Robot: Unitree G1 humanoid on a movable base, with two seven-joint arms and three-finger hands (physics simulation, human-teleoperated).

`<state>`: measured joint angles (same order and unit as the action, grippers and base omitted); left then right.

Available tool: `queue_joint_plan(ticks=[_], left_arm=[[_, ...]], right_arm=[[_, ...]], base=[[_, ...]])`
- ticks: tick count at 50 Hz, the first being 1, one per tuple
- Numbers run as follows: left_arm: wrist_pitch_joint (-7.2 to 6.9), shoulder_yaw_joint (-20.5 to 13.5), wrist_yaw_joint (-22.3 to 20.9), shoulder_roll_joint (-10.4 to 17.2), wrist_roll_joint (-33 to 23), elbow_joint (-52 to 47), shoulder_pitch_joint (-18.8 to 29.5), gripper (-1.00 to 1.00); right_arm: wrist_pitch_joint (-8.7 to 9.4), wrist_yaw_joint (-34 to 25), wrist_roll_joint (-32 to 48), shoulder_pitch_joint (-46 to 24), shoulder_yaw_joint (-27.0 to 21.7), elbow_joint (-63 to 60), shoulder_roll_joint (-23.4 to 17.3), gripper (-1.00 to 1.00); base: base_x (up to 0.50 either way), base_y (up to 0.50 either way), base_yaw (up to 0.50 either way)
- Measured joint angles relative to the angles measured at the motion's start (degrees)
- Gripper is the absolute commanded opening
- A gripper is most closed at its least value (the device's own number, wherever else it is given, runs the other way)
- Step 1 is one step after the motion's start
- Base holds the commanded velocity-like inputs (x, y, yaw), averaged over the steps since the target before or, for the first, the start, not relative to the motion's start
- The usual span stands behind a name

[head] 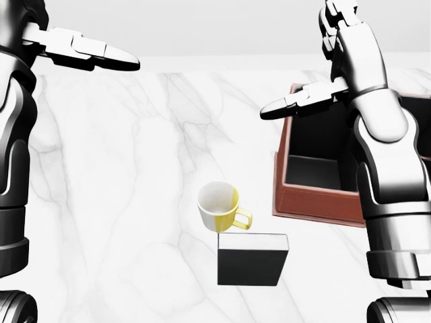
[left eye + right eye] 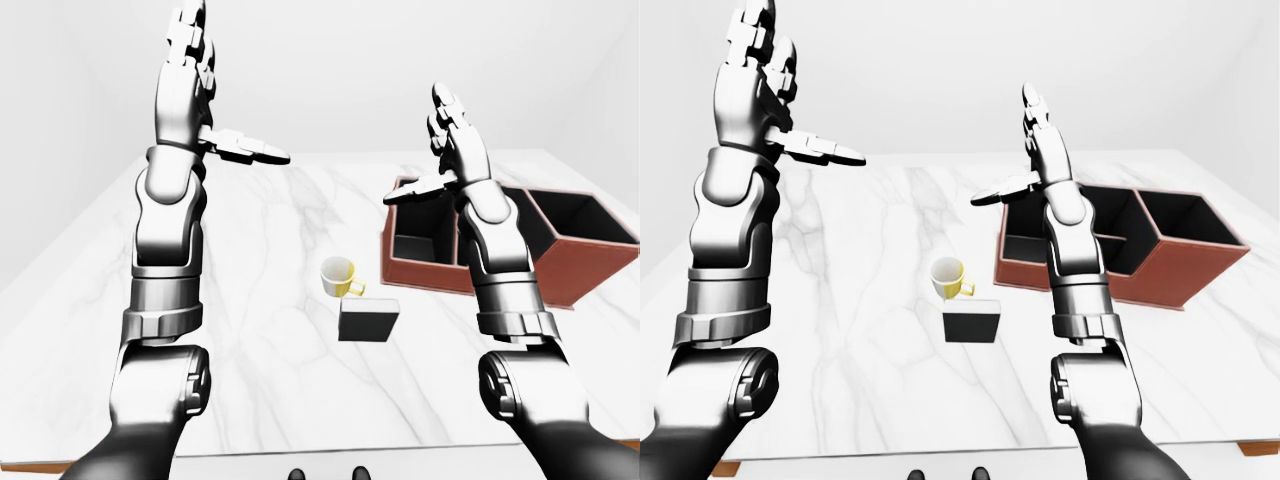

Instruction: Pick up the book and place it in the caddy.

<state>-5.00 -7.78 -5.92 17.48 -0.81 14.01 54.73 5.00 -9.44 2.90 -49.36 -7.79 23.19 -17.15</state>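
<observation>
The book [image 1: 252, 258] is a small dark block with a white top edge, lying on the white marble table [image 1: 121, 202] just below a yellow-and-white mug [image 1: 221, 207]. The caddy [image 2: 560, 250] is a red-brown box with dark compartments at the right of the table. My left hand [image 2: 215, 95] is raised high above the table's left side, fingers open, thumb pointing right. My right hand [image 2: 448, 140] is raised over the caddy's left end, fingers open. Both hands are empty and well above the book.
The mug stands touching or almost touching the book's upper left corner. The table's near edge [image 2: 330, 455] runs along the bottom of the left-eye view. A plain pale wall lies beyond the table.
</observation>
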Motion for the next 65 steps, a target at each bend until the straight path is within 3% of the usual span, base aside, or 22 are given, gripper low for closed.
queue_joint_plan(ticks=[31,40,52,65], left_arm=[[0.00,-0.07,-0.17,-0.06,-0.32,0.36,-0.41,1.00],[0.00,-0.16,-0.05,-0.07,-0.22,0.41,-0.79,1.00],[0.00,-0.18,0.12,-0.20,0.08,0.97,-1.18,1.00],[0.00,-0.10,0.24,-0.43,0.46,1.69,-1.43,1.00]], right_arm=[[0.00,0.92,0.25,0.00,-0.01,1.57,0.18,1.00],[0.00,-1.31,0.96,3.18,0.69,-5.58,0.86,1.00],[0.00,-7.43,3.58,12.49,1.68,-23.46,2.58,1.00],[0.00,-16.53,10.53,30.07,5.10,-43.44,6.78,1.00]], base=[[0.10,0.00,0.00],[0.00,0.00,0.00],[0.00,0.00,0.00],[0.00,0.00,0.00]])
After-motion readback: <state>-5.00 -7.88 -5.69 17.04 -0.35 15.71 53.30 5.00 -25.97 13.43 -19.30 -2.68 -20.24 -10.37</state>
